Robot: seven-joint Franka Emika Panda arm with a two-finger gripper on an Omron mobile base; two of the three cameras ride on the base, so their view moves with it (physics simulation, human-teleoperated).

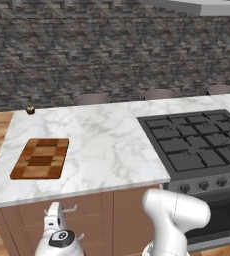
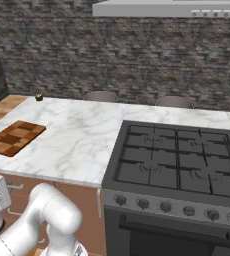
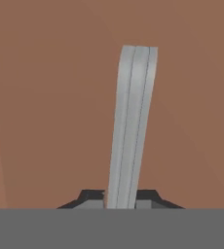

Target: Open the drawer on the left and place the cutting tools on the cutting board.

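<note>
Reddish-brown wood fills the hand view, the front of the drawer [image 3: 50, 107], and its thin silver bar handle [image 3: 131, 126] runs up the middle of that frame with the gripper [image 3: 120, 200] closed tight on its lower end. In the left base view the drawer front sits low at the left, under the marble counter [image 1: 107, 145], with the gripper [image 1: 53, 212] pressed against it. The checkered cutting board [image 1: 41, 158] lies flat on the counter's left part, well apart from the dark stove [image 1: 197, 142] at right.
</note>
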